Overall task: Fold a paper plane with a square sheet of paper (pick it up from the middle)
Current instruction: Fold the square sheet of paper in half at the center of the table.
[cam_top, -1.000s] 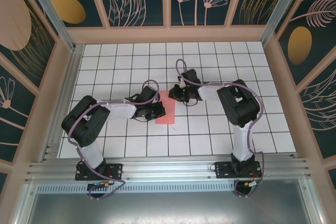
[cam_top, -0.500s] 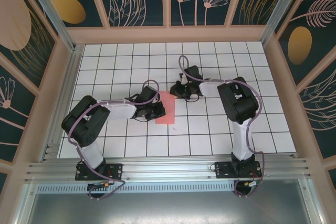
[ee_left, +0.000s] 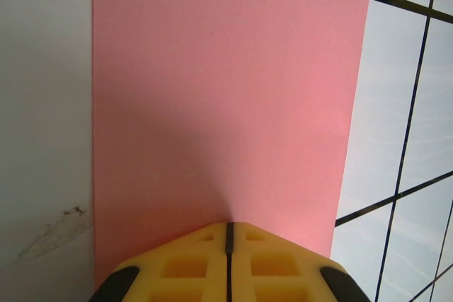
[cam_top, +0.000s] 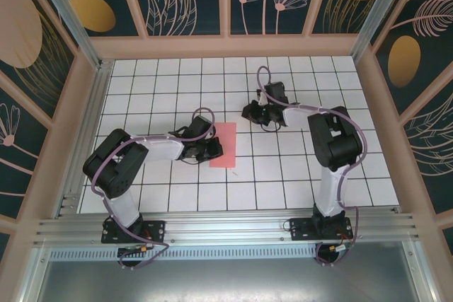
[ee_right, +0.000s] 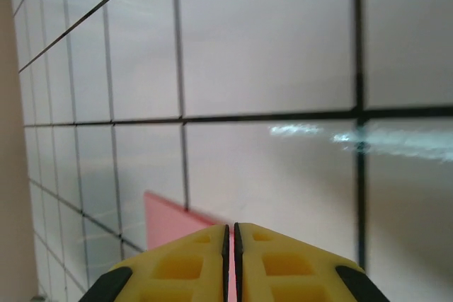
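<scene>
The pink sheet of paper (cam_top: 225,143) lies flat near the centre of the tiled desk (cam_top: 283,175), folded to a narrow rectangle with its long sides running from the near edge toward the far edge. The left end effector (cam_top: 214,150) is closed, and its tips rest near the middle of the sheet's width. In the left wrist view the yellow fingers (ee_left: 184,266) meet over the pink surface. The right end effector (cam_top: 248,112) is empty and slightly open, apart from the sheet, beyond its far right corner.

left tool (ee_left: 228,225) seemingly closed, right tool (ee_right: 231,227) slightly open
</scene>
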Motion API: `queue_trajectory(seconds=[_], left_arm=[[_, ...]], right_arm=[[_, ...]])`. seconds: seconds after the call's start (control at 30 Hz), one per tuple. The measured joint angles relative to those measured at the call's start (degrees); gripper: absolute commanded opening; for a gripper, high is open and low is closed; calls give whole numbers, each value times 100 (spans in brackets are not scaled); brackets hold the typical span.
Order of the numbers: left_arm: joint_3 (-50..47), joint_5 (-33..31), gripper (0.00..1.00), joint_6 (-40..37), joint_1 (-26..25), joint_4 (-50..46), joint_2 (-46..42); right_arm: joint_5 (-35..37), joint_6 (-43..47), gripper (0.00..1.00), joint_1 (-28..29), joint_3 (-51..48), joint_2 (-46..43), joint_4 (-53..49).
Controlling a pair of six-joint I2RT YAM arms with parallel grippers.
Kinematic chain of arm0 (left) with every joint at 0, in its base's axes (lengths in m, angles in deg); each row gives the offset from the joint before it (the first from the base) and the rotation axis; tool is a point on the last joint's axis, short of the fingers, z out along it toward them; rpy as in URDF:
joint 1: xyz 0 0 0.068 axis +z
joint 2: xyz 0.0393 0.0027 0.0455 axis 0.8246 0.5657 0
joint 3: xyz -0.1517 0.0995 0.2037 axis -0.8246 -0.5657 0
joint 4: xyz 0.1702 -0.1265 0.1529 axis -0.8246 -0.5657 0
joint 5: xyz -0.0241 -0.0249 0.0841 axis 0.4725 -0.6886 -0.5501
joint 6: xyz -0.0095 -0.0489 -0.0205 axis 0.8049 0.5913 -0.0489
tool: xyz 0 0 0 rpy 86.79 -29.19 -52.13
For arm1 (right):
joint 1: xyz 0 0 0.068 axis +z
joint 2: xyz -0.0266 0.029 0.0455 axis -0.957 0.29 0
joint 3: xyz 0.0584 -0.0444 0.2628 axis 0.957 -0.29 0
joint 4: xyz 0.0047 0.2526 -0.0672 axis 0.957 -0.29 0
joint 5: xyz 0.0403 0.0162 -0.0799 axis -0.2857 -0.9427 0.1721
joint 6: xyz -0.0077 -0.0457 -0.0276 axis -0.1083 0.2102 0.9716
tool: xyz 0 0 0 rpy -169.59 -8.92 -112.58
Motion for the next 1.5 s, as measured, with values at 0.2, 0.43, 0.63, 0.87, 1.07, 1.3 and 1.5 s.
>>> queue_trajectory(seconds=[0.2, 0.43, 0.63, 0.87, 1.07, 1.3, 1.5], left_arm=[[35, -52, 6, 57, -20, -50, 0], [46, -74, 6, 170, -26, -63, 0], [46, -90, 7, 260, -28, -68, -11], [57, -197, 7, 356, -31, -70, -22], [87, -223, 12, 474, -28, -72, -55], [920, -177, 13, 518, 63, 142, -28], [1475, -173, 13, 516, 153, 442, 306]], right_arm=[[-48, -175, 7, 623, -422, -420, -127], [-140, -411, 0, 970, -664, -407, -487], [-264, -442, 0, 1021, -767, -380, -684], [-409, -361, 0, 997, -870, -293, -807], [-566, -216, 0, 942, -870, -236, -780], [-964, 846, 3, 697, -914, -203, -809], [-1246, 1178, 7, 396, -1193, -671, -815]])
